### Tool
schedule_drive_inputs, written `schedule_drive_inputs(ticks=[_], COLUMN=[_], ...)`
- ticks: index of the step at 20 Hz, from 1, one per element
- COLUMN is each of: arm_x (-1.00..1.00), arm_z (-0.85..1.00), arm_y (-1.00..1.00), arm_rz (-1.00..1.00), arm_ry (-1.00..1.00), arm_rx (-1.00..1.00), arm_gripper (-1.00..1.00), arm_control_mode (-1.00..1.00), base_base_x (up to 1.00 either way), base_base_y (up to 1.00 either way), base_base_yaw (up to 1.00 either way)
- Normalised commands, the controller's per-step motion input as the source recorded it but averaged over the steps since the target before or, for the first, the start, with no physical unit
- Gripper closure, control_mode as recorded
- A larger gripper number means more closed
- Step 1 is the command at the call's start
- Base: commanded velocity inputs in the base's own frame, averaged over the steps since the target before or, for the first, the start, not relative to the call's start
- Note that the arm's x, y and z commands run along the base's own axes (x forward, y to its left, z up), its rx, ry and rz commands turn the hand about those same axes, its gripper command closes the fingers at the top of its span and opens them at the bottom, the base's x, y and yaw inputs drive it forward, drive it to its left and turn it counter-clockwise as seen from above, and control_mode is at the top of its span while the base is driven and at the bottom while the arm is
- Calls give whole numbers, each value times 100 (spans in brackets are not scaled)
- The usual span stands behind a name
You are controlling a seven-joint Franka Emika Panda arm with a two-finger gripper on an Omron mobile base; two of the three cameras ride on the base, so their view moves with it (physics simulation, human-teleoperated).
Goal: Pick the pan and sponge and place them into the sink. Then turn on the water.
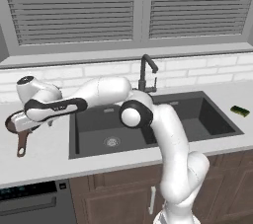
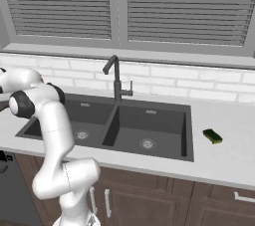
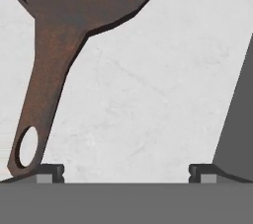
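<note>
The dark-brown pan (image 3: 84, 1) lies on the pale counter left of the sink, its long handle (image 3: 42, 94) ending in a hang hole. My gripper (image 3: 126, 171) hovers above the counter, open and holding nothing; the handle's end sits just by the left fingertip (image 3: 49, 171). From the left base view, my hand (image 1: 27, 122) covers most of the pan (image 1: 21, 145), whose handle sticks out toward the counter front. The green sponge (image 1: 240, 111) (image 2: 212, 136) rests on the counter right of the charcoal double-basin sink (image 1: 94, 139) (image 2: 159, 130).
A black faucet (image 1: 147, 72) (image 2: 115, 78) stands behind the sink, spout over the basins. The sink's dark edge (image 3: 237, 119) runs along the right of the hand view. White tiled wall and shuttered window lie behind. A dishwasher front (image 1: 29, 203) sits below the counter.
</note>
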Motion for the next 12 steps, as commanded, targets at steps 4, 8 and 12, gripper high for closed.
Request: schedule_drive_inputs(ticks=[4,8,12], arm_x=[0,0,0], arm_z=[-12,-13,-17], arm_y=[29,29,24], arm_rz=[0,0,0], arm_ry=[0,1,0], arm_rx=[0,0,0], arm_gripper=[-100,-100,-100], arm_control_mode=[-100,-100,-100], base_base_x=[0,0,0], base_base_y=[0,0,0], base_base_yaw=[0,0,0])
